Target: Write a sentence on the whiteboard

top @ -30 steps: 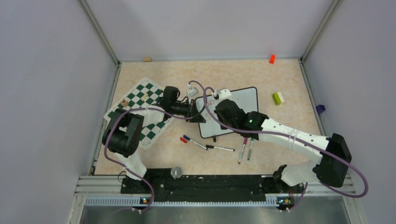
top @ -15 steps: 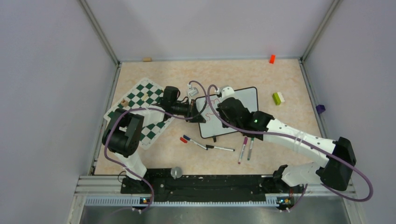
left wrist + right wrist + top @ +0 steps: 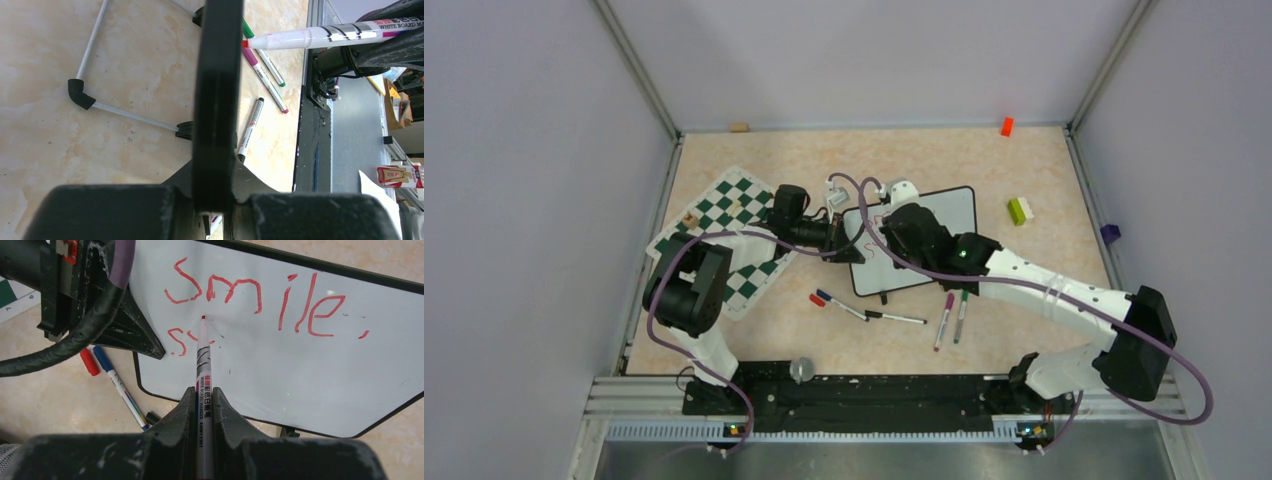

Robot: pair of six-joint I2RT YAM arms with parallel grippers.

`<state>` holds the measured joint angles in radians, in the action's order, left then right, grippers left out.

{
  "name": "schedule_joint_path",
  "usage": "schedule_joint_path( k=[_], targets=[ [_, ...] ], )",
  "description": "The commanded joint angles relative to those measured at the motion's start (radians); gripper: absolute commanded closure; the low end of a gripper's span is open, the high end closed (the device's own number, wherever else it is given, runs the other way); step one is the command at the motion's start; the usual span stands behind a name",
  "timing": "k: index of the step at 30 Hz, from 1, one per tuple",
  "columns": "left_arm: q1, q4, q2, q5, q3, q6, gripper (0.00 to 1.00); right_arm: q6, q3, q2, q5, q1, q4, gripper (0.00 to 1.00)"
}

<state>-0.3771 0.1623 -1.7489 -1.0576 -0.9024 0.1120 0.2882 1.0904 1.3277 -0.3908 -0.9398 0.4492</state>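
The left gripper [image 3: 215, 201] pinches the nine-o'clock edge of the whiteboard [image 3: 300, 375], seemingly to steady it mid-table at three o'clock of the chess mat [image 3: 734, 225], while the right gripper [image 3: 204, 407], fingers pressed onto a red marker [image 3: 202, 357], aims its tip just under "smile" to continue the sentence [image 3: 250, 297].

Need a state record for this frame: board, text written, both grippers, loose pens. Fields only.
board: whiteboard, glossy white, black frame
text: sentence in red; line one reads "smile,", line two barely begun
left: left gripper shut on the whiteboard's edge
right: right gripper shut on red marker, tip at line two
loose: blue-capped marker, black marker, magenta marker, green marker on the table near the board
other: chess mat left of the board
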Motion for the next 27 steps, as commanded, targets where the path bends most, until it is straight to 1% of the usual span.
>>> schedule_joint_path(
  k=[1,9,27],
  targets=[
    [-0.005,-0.053,0.015,0.108,-0.015,-0.021,1.0,-0.017,0.058,0.019,-0.008,0.009,-0.029,1.0],
    [-0.005,-0.056,0.014,0.11,-0.016,-0.022,1.0,-0.007,0.023,0.02,-0.007,0.013,-0.026,1.0],
    [-0.006,-0.06,0.017,0.113,-0.016,-0.026,1.0,0.058,-0.117,-0.063,0.057,0.013,-0.008,1.0]
  ],
)
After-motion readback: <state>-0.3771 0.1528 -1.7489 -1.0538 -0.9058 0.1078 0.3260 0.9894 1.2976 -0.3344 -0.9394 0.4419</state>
